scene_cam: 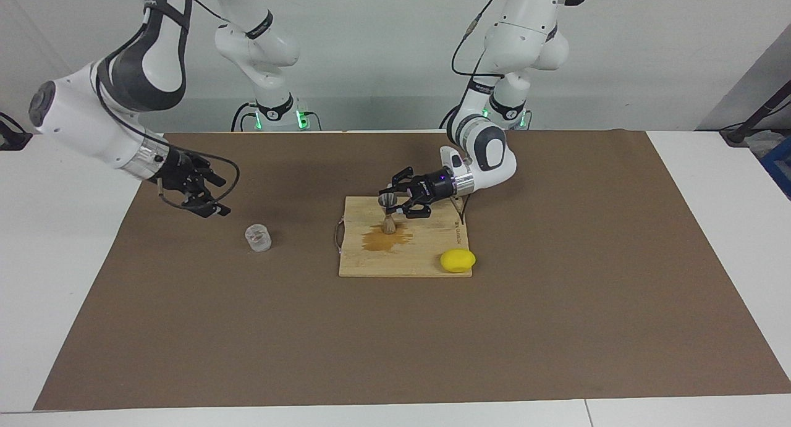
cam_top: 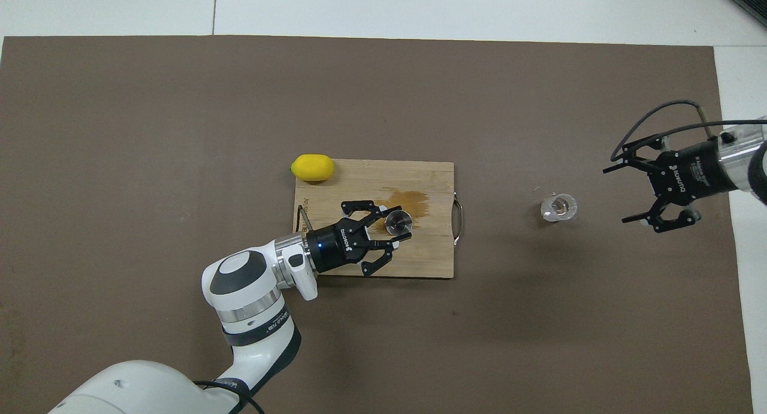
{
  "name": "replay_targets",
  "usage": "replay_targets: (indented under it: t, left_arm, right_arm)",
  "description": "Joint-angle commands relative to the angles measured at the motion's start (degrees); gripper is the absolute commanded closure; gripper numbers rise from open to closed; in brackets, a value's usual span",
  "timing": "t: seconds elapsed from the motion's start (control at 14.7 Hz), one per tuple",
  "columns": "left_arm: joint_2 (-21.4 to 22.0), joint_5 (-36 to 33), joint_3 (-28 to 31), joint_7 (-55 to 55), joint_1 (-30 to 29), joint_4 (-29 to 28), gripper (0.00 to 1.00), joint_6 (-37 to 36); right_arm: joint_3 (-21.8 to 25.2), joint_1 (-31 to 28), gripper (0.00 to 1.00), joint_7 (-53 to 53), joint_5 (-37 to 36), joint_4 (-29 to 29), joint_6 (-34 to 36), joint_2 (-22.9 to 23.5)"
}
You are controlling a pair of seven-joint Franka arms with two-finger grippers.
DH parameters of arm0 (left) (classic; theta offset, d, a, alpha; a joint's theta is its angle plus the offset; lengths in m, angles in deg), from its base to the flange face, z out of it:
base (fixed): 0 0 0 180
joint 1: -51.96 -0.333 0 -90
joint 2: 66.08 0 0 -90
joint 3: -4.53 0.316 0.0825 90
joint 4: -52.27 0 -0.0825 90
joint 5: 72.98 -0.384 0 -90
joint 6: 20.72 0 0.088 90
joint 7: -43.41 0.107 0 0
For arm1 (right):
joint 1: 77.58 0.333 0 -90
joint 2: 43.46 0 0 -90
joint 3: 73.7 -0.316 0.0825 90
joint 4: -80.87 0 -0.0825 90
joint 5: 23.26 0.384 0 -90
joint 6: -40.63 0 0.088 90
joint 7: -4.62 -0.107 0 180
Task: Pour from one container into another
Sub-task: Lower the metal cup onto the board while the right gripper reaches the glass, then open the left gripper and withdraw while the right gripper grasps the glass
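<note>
The left gripper (scene_cam: 395, 203) is low over the wooden cutting board (scene_cam: 426, 254) in the middle of the facing view, and its fingers are closed on the steel jigger (scene_cam: 388, 214), which stands upright on the board. In the overhead view the same gripper (cam_top: 392, 225) comes from the lower left of the frame and the jigger (cam_top: 398, 221) shows its round open mouth between the fingertips. A brown wet stain (scene_cam: 386, 237) lies on the board around the foot of the jigger and spreads toward the lower part of the facing view. A yellow lemon (scene_cam: 458, 260) rests at a corner of the board, at the lower right of it in the facing view. The clear cup (scene_cam: 258, 237) stands upright on the brown mat (scene_cam: 556, 322) that covers the counter, apart from the board, at the centre left of the facing view; in the overhead view the cup (cam_top: 558, 207) is at the centre right. The right gripper (scene_cam: 201, 195) hangs in the air above and to the upper left of the cup in the facing view, with its fingers spread wide and nothing between them; it does not touch the cup. In the overhead view this gripper (cam_top: 632, 192) is at the right edge, beside the cup.
</note>
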Motion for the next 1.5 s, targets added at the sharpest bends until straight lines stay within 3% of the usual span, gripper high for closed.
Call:
replay_targets:
  t: [0.0, 0.07, 0.14, 0.2, 0.55, 0.89, 1.43]
  left_arm:
    - [-0.8, 1.4, 0.7, 1.6, 1.0, 0.2, 0.75, -0.2]
    - [-0.8, 1.4, 0.7, 1.8, 1.0, 0.2, 0.67, -0.2]
    - [-0.8, 1.4, 0.7, 1.8, 1.0, 0.2, 0.28, 0.0]
    - [-0.8, 1.4, 0.7, 1.8, 1.0, 0.2, 0.00, 0.1]
    - [-0.8, 1.2, 0.9, 1.7, 0.3, -0.5, 0.00, -0.1]
    - [-0.2, 0.3, 1.1, 1.8, -1.1, -1.4, 0.00, -0.6]
    - [2.9, -9.7, 1.2, 1.8, -8.3, -6.5, 0.00, -5.3]
  right_arm:
    - [-0.6, -1.6, 0.03, -0.5, 3.6, 5.1, -5.4, 1.2]
    - [-0.6, -1.6, 0.00, 0.6, 5.1, 6.5, -6.9, 1.9]
    - [-0.6, -1.7, 0.00, 1.6, 5.8, 7.6, -8.4, 2.1]
    - [-0.6, -1.9, 0.00, 1.6, 5.9, 7.7, -8.4, 2.7]
    - [-0.5, -3.9, 0.00, 9.3, 10.0, 7.3, -9.8, 10.7]
    - [-0.6, -4.0, 0.00, 9.6, 11.9, 8.0, -10.3, 11.6]
    - [-0.7, -2.2, 0.00, 10.7, 21.2, 12.3, -16.0, 11.9]
